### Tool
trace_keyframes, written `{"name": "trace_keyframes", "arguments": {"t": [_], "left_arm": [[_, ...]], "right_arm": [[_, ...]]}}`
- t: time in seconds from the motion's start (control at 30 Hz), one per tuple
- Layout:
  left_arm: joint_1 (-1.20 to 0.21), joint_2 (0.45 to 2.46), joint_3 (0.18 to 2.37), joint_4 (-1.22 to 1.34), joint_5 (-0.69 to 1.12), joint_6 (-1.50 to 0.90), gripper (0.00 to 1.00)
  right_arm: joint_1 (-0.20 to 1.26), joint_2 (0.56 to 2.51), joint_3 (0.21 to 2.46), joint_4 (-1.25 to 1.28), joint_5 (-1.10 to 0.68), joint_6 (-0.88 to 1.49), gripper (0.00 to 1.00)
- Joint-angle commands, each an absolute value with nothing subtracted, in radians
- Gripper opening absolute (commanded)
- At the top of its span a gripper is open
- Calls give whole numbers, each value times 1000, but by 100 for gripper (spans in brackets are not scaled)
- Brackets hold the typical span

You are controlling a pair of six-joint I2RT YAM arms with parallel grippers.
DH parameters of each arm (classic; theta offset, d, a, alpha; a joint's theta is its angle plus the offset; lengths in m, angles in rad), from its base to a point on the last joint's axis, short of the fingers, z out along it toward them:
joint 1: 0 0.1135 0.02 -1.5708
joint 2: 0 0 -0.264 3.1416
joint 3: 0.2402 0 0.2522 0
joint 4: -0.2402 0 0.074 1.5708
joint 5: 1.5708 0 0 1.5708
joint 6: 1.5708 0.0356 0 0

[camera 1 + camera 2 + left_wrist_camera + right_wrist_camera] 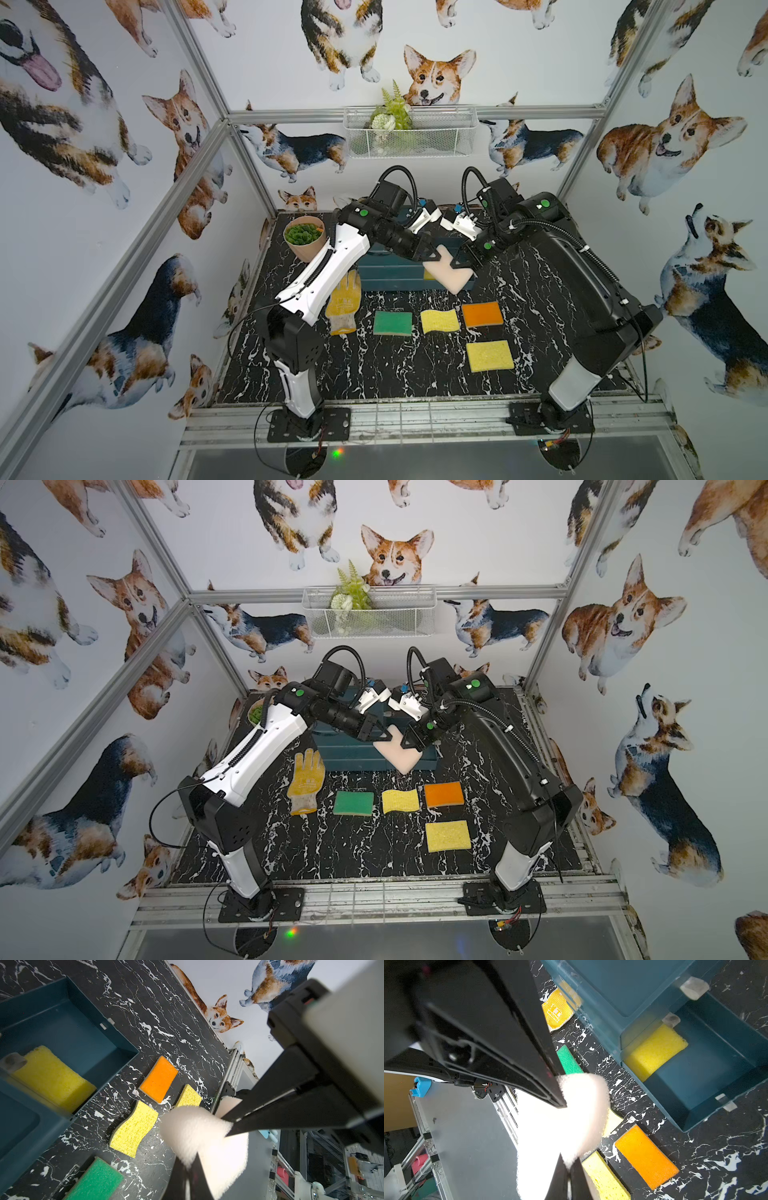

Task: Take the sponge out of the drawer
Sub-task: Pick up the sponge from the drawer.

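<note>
Wrist shows drawer (pixel 83 1028) sponge (pixel 52 1078); overhead perhaps.

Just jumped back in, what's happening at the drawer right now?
The left gripper and the right gripper are both shut on one pale sponge, holding it in the air, clear of the open blue drawer. A yellow sponge lies in that drawer.
</note>
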State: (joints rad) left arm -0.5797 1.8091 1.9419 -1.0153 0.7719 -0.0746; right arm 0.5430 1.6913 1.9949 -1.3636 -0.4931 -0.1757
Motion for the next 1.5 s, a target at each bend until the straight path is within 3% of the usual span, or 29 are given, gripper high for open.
{"name": "trace_keyframes", "arguments": {"t": [0.0,0.07,0.1,0.23,0.43,0.53,0.93,1.1,1.47], "left_arm": [[-588,1790,1922,-1007,774,-90,0],[-588,1772,1899,-980,745,-122,0],[-588,1764,1889,-968,730,-136,0],[-593,1688,1785,-830,633,-278,0],[-638,1516,1559,-587,497,-494,0],[-675,1454,1481,-520,430,-574,0],[-845,1277,1195,-432,160,-848,0],[-985,1210,1019,-367,3,-1043,0],[-1189,1229,739,-163,-166,-1310,0]], "right_arm": [[546,1673,1988,-1279,-480,-139,8],[545,1663,1982,-1251,-447,-115,15],[545,1657,1979,-1235,-419,-97,25],[537,1603,1934,-1151,-313,-30,47],[513,1428,1749,-918,-60,155,62],[502,1324,1630,-792,17,248,75],[498,1128,1400,-746,-16,352,79],[498,1052,1338,-764,-21,374,79],[496,957,1225,-807,-46,400,80]]}}
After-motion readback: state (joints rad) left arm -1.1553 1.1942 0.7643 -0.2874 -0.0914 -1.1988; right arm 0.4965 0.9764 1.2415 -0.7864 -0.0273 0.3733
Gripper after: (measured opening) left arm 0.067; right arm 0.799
